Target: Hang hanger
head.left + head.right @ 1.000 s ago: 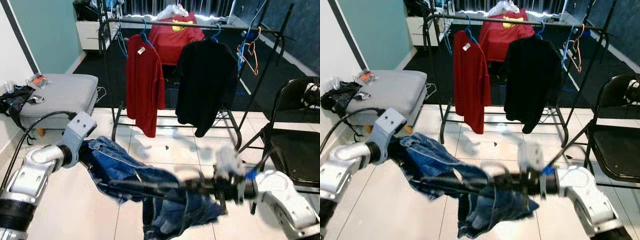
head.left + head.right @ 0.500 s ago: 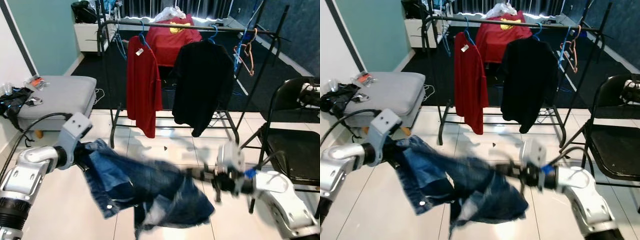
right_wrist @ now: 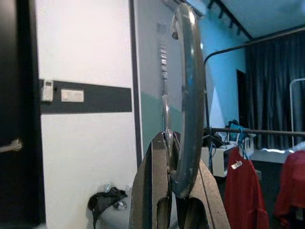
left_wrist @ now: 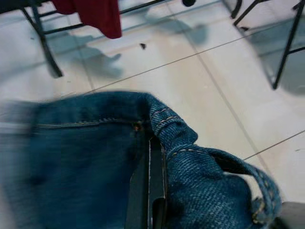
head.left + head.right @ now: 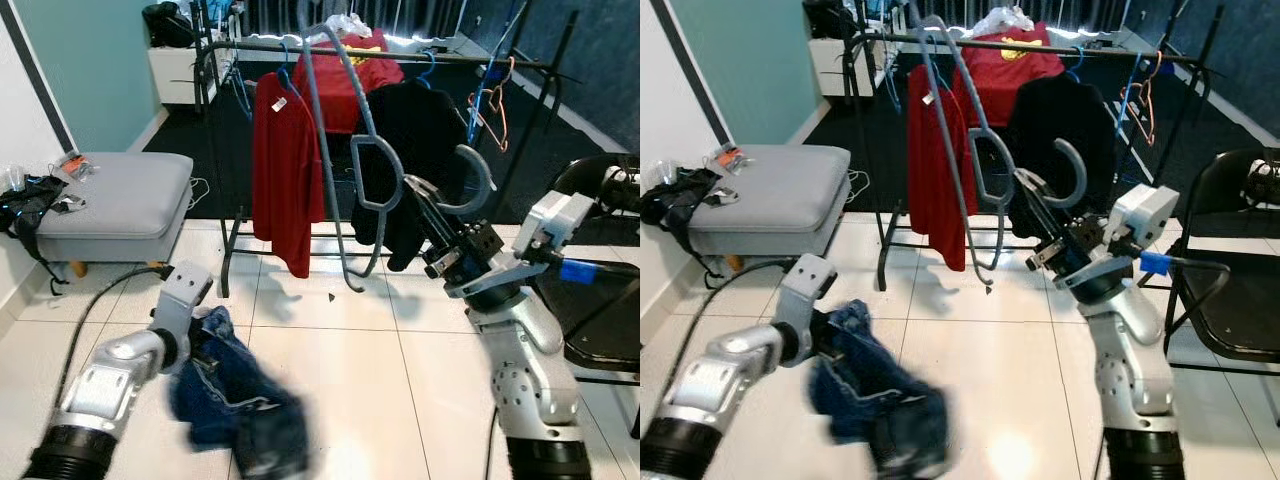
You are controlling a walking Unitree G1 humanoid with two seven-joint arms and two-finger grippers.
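A large grey plastic hanger [image 5: 350, 170] stands raised in front of me, its hook [image 5: 470, 185] curling to the right. My right gripper [image 5: 428, 212] is shut on it near the hook; the right wrist view has the pads [image 3: 157, 191] clamped on the grey hook [image 3: 183, 109]. The hanger is bare. Low on the left, blue jeans [image 5: 235, 395] hang bunched just above the floor tiles. My left gripper [image 5: 205, 340] is shut on their waistband [image 4: 167, 129], with its fingers [image 4: 143, 191] buried in the denim. Behind stands a black clothes rack [image 5: 300, 46].
On the rack hang a red shirt [image 5: 285, 160], a black shirt [image 5: 425, 125] and spare hangers [image 5: 490, 100] at its right end; a red T-shirt lies behind it. A grey ottoman [image 5: 110, 200] is at left, a black folding chair [image 5: 600, 290] at right.
My right arm swung the hanger up from low and level to upright before the rack. The jeans came off it and now hang from my left gripper, lower and nearer the floor.
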